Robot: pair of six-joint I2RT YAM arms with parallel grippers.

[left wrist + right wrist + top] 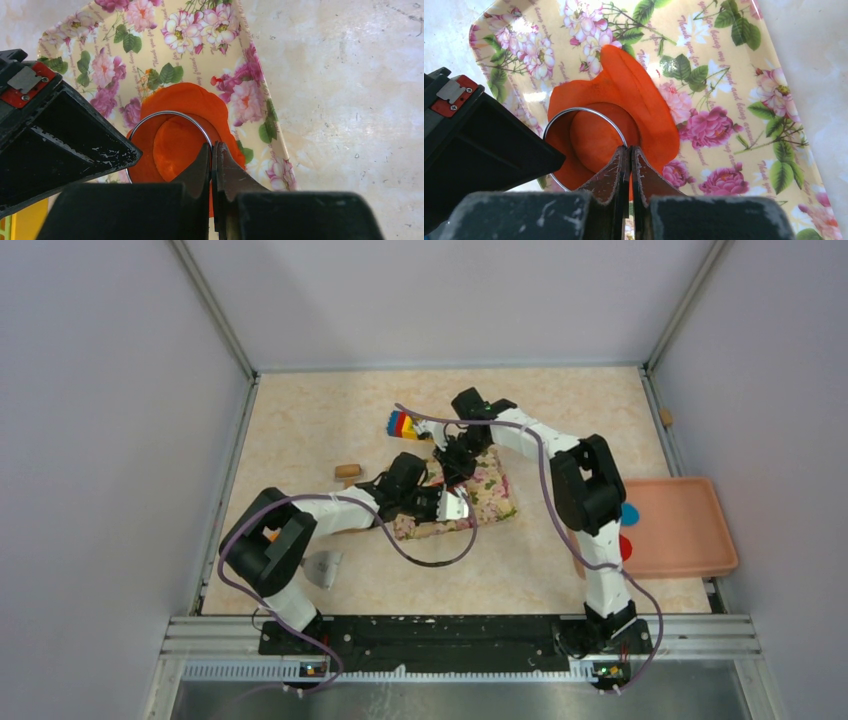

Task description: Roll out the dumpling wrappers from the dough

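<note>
Left wrist view: shows the left claw (212, 150) closed tight on the near rim of the metal ring (165, 114), with that ring sunk into the dough (200, 100). Places the dough, flattened and orange, on the floral tray (250, 60), itself resting on the bench (350, 100). Right wrist view: shows the right claw (629, 150) likewise pinched together on the ring's thin edge. Reveals a round patch (591, 135) inside the ring, probably a wrapper being cut out. Looks like the cutting step, then. Press straight down with both claws level, so as to bite evenly all round. Avoid tilting; would likely leave one side uncut. Add a small twist, perhaps, to free the edge. Watch for sliding of the tray under any sideways push. Lift vertically afterwards, and slowly, lest the soft disc stick and stretch.
</note>
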